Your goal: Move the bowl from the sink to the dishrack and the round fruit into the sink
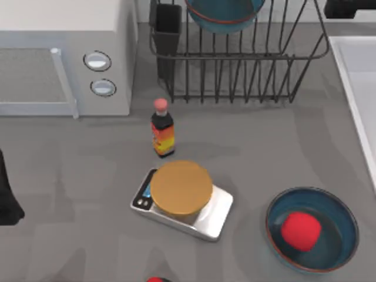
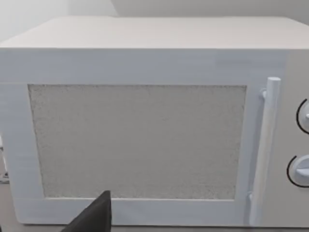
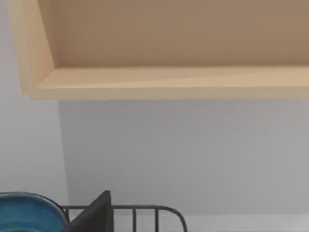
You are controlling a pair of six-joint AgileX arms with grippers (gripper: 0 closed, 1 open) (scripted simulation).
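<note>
From above, a dark-blue bowl (image 1: pixel 224 14) sits in the dishrack (image 1: pixel 238 59) at the far edge, beside the rack's black cutlery cup (image 1: pixel 167 28). The sink (image 1: pixel 359 88) runs along the right edge of the surface (image 1: pixel 264 141). The round fruit (image 1: pixel 301 230) lies inside a second blue bowl (image 1: pixel 311 228) on the surface at the near right, close to the sink. A kitchen scale (image 1: pixel 182 200) with a tan round platter stands near the middle, a red-capped sauce bottle (image 1: pixel 162 129) upright just behind it, and the microwave (image 1: pixel 64 56) fills the far left. A dark part of my left arm (image 1: pixel 7 194) shows at the left edge.

My left wrist camera faces the microwave door (image 2: pixel 137 140) and its handle (image 2: pixel 264 150); one dark tip of my left jaws (image 2: pixel 94 215) pokes in, and I cannot tell whether they are open or closed.

My right wrist camera looks at a wall, a wooden shelf (image 3: pixel 164 53), the rack's top wire and the bowl's rim. One dark tip of my right jaws (image 3: pixel 94 215) shows; their state I cannot tell.
</note>
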